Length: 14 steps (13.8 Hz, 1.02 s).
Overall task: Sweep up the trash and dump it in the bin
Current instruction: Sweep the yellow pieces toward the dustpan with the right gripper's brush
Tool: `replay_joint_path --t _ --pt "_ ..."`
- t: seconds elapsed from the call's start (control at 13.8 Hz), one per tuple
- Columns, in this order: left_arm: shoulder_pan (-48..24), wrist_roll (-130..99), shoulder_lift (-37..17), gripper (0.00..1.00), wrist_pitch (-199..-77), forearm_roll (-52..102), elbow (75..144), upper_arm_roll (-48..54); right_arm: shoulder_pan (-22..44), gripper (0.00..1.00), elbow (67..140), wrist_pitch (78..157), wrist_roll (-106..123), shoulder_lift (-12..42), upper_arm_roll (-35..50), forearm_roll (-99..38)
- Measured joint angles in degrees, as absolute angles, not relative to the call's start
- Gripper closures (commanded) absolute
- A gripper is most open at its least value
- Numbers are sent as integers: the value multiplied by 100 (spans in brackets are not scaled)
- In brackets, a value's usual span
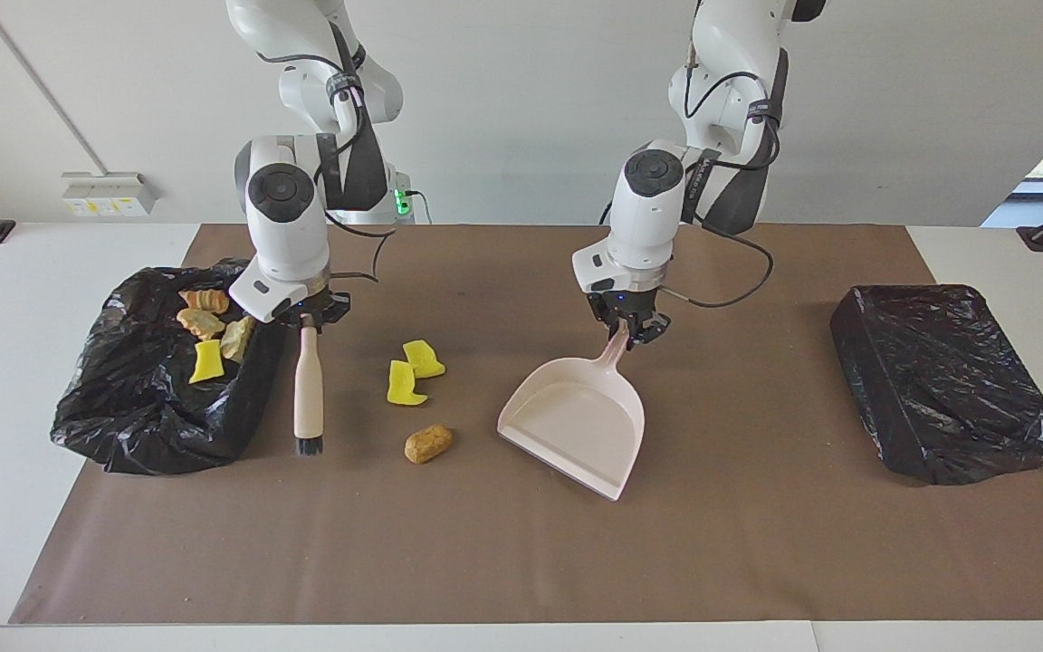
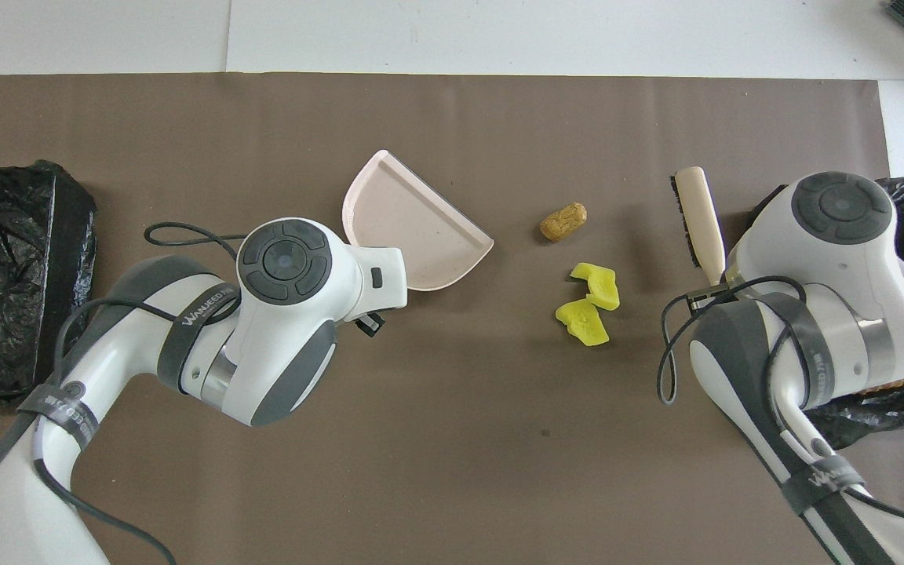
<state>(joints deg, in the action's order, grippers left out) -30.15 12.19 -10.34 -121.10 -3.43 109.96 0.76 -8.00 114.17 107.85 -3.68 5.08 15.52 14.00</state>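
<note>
I had the right hand (image 1: 307, 319) clenched on the brush (image 1: 308, 388), its long axis running away from the robots, bristles above the surface beside the open bin bag (image 1: 137, 412). My left hand (image 1: 630, 333) gripped the dustpan (image 1: 576, 418) by its handle, mouth angled toward the loose trash. Between brush and pan lay two bright yellow foam chunks (image 1: 411, 371), touching, and a golden-brown lump (image 1: 428, 444) farther out. The brush arm sat nearer them, I judged. Four more pieces were already in that bag.
</note>
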Motion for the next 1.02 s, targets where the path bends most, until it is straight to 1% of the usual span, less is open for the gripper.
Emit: replay_joint_path --t 0.29,0.44,0.58,0.73,1.02 --pt "-2787 2631 -1035 100 -11970 -343 11019 69 -634 100 11413 10745 -380 521 1565 1384" --pt "-2803 2769 -1035 98 -11972 -343 11031 108 -670 100 11414 10745 -380 624 1556 1384" --pt "-2822 2786 -1035 98 -11975 -343 11032 155 -651 100 11451 10745 -382 813 1560 1306" --pt "-2825 2893 -1035 100 -11981 -344 11032 170 -576 100 11533 10745 -384 928 1571 992" --pt "-2825 3970 -1023 100 -12016 -345 11146 169 -211 100 11643 10745 -403 977 1585 284"
